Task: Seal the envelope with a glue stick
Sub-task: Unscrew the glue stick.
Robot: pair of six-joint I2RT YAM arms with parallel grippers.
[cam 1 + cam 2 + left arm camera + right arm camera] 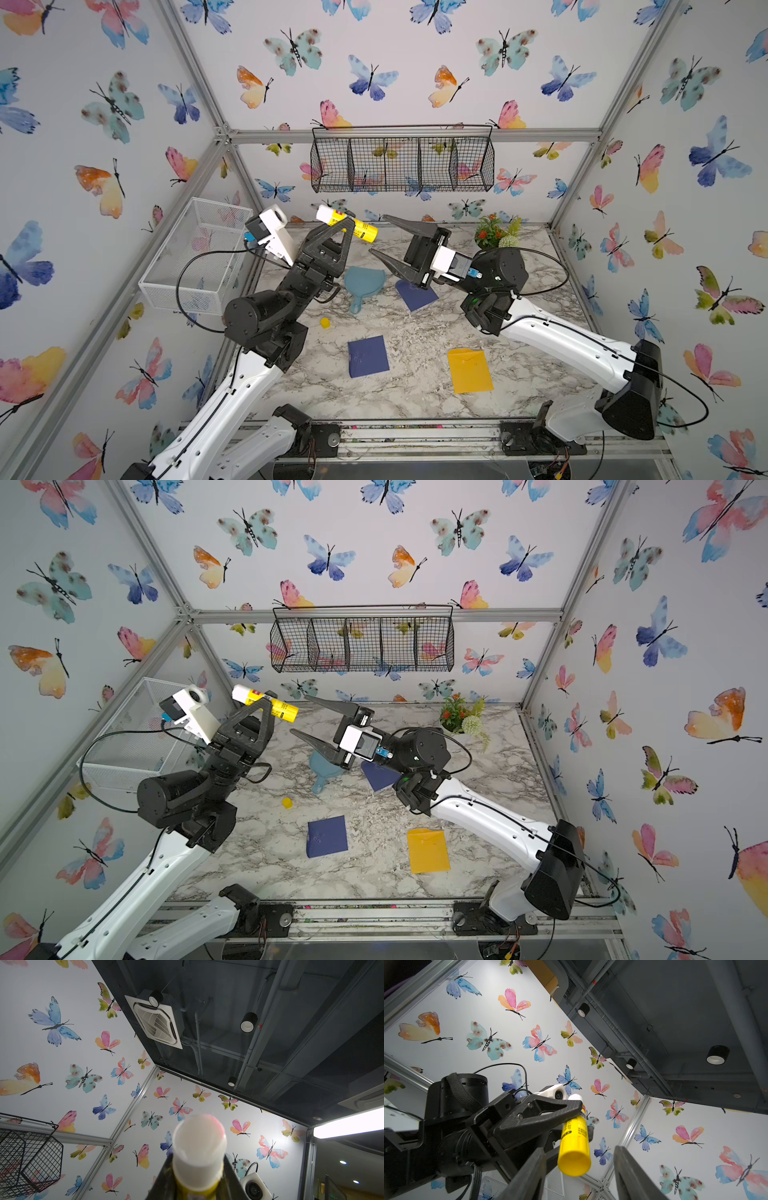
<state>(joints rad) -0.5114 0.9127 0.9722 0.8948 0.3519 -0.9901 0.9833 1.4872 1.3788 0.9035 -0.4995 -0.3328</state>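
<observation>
My left gripper (348,227) (266,706) (199,1160) is raised above the table and shut on the glue stick (365,232) (286,711) (199,1142) (575,1147), a yellow tube whose white tip points up and away. My right gripper (378,234) (298,714) (579,1148) is open. Its fingers straddle the tube's yellow bottom end with a gap on each side. On the table lie two navy envelopes (368,356) (417,295) and an orange envelope (469,370) (428,850). None of them is touched.
A small yellow cap (325,323) (287,803) lies on the marble table. A teal dustpan lies under the grippers. There is a white mesh basket (195,253) at the left, a black wire basket (401,164) on the back wall, and a potted plant (496,230) at back right.
</observation>
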